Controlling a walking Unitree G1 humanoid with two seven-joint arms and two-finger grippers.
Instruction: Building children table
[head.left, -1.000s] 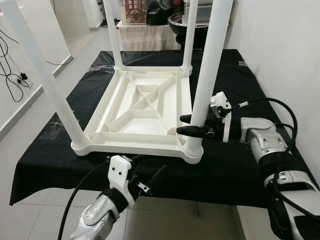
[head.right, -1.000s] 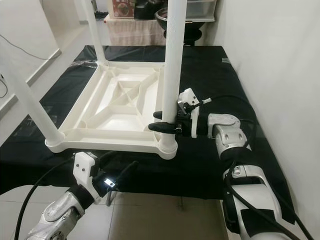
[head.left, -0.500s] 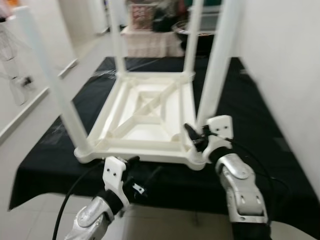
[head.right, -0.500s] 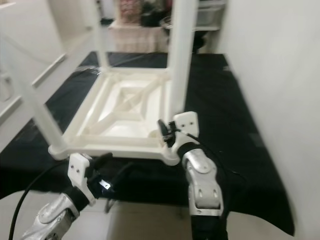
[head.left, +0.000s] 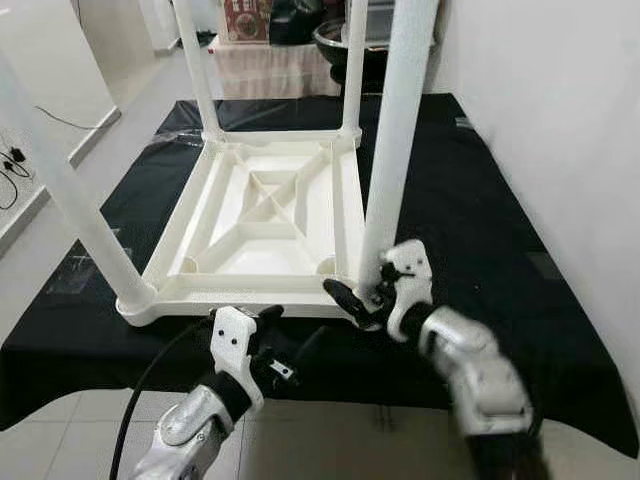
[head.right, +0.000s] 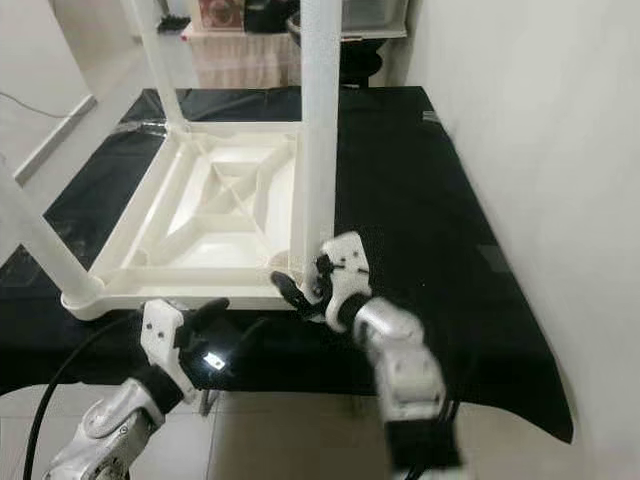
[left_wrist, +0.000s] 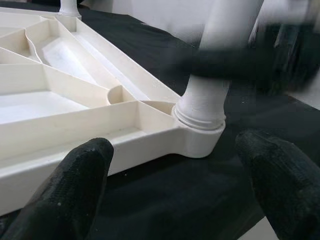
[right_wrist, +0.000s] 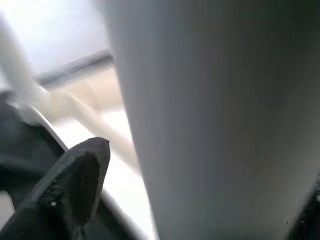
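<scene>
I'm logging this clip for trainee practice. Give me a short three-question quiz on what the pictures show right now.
1. True or false: the white table lies upside down on the black cloth, legs pointing up.
2. Which leg does the right gripper sit at? A) the near right leg B) the far left leg C) the near left leg
3. Fill in: the left gripper hangs in front of the table's near ____, its fingers spread and holding nothing.

Key: 1 true; 2 A; 3 edge.
</scene>
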